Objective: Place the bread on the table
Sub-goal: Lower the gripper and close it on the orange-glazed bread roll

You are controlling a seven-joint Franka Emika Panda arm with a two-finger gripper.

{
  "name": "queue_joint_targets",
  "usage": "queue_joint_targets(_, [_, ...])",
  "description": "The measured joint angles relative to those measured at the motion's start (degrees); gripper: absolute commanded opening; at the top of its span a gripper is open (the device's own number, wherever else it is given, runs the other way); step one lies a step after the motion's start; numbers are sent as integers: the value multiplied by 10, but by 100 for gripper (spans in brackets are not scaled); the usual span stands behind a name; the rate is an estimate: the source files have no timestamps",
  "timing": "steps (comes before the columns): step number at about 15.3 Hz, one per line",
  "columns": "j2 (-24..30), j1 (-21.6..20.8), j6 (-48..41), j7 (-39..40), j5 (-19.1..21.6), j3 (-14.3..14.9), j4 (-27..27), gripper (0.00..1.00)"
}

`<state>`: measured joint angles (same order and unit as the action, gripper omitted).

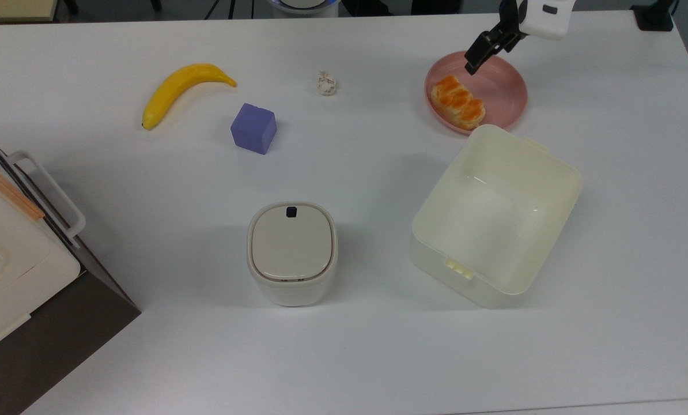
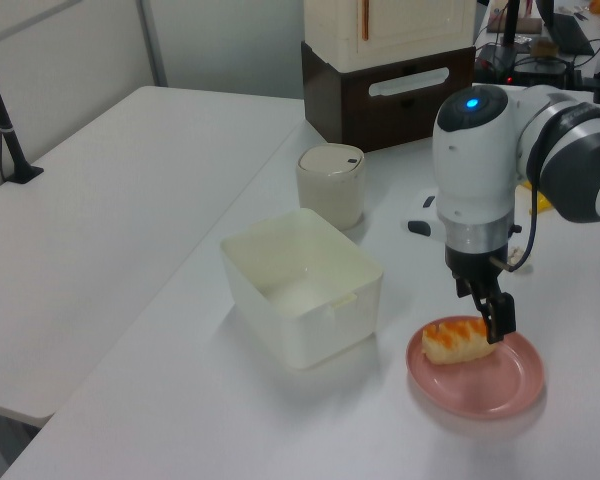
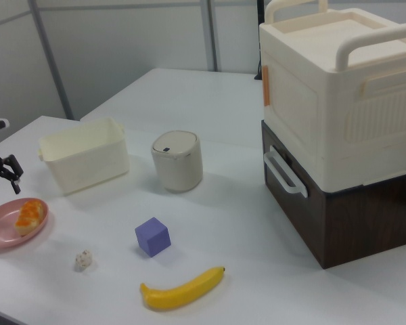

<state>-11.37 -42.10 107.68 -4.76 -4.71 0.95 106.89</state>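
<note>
Over the pink plate [image 1: 496, 75], the gripper [image 2: 498, 318] hovers just above the bread [image 1: 458, 102], which lies on the plate, not the table [image 1: 344, 155] yet. Jaws look nearly together, I think — hard to tell. Lined up for a grab.

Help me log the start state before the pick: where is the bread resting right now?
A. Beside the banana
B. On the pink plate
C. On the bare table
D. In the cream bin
B: the bread lies on the pink plate, with the hand above the plate and not yet on it.
</note>
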Motion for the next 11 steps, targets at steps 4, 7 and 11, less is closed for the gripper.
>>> queue_joint_targets(4, [-39, 24, 4, 18, -3, 0, 2, 100])
queue_joint_targets(7, [-60, 53, 11, 39, -4, 1, 1, 92])
queue_joint_targets(11, [-62, 60, 11, 44, -14, 0, 0, 47])
